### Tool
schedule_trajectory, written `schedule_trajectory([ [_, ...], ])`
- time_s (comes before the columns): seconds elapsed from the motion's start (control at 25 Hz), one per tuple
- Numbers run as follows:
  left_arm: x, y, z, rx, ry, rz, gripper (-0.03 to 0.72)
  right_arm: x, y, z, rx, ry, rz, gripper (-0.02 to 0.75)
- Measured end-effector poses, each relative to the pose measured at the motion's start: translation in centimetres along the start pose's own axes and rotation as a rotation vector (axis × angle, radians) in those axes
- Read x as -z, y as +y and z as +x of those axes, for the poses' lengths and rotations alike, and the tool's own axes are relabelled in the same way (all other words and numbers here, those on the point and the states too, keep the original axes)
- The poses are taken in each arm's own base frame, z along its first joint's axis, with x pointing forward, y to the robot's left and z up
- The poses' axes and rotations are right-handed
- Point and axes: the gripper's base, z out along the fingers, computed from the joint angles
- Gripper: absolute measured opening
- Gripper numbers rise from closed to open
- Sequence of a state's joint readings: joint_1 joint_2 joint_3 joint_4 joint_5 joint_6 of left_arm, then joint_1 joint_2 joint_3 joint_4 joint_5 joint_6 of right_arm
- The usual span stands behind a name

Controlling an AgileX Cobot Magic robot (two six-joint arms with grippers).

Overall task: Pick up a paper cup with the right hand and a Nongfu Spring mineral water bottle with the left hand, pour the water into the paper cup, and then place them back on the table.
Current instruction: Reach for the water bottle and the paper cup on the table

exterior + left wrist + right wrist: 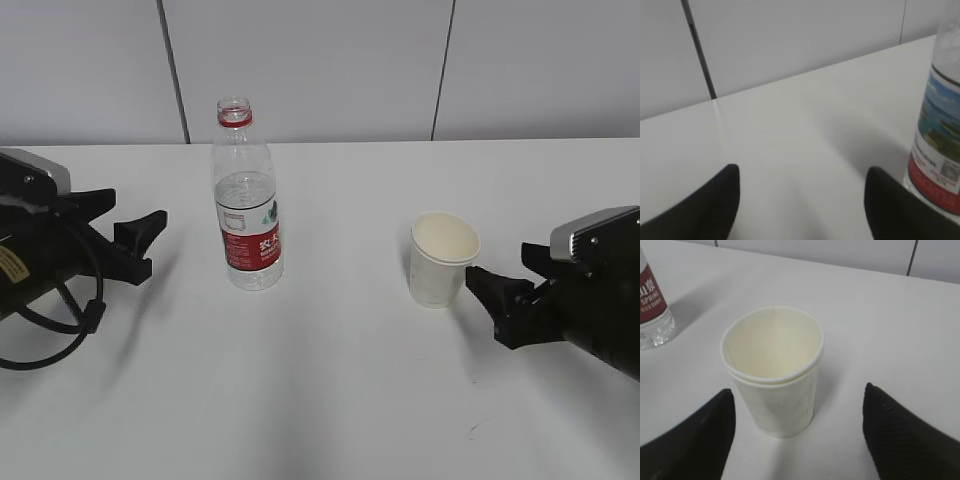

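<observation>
The Nongfu Spring bottle (247, 200) stands upright and uncapped on the white table (330, 390), left of centre, about half full of water. The paper cup (443, 260) stands upright and empty to its right. My left gripper (135, 228) is open, low over the table, a little left of the bottle. In the left wrist view the gripper (802, 175) is empty and the bottle (940, 140) is off to the right of it. My right gripper (500, 268) is open just right of the cup. In the right wrist view the cup (772, 370) stands just ahead of the open gripper (799, 392), not touching it; the bottle's base (652, 310) is at the far left.
A pale panelled wall (320, 60) with dark seams runs behind the table's far edge. Black cables (60, 320) loop under the left arm at the table's left side. A small dark scuff (470, 432) marks the tabletop at front right.
</observation>
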State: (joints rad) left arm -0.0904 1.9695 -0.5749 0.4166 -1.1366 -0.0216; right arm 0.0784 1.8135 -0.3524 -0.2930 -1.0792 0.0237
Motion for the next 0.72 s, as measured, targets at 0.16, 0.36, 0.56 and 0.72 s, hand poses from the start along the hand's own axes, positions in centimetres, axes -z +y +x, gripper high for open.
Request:
schedule_trajectory([
  [0.16,-0.6,0.2,0.1,0.001,-0.009,0.0,0.482,-0.3,0.2,1.2,0.058,0.037,-0.025,0.62],
  [0.36,-0.7,0.1,1.1,0.013,0.023,0.005,0.482,-1.4,0.3,3.2,0.062,0.077,-0.042,0.66],
  [0.56,-0.8,0.1,1.2,0.015,0.027,0.006,0.482,-3.5,-0.2,3.8,0.068,0.072,-0.042,0.663],
  [0.72,-0.8,0.1,1.2,0.015,0.027,0.006,0.482,-4.8,-0.4,3.8,0.083,0.054,-0.065,0.664],
])
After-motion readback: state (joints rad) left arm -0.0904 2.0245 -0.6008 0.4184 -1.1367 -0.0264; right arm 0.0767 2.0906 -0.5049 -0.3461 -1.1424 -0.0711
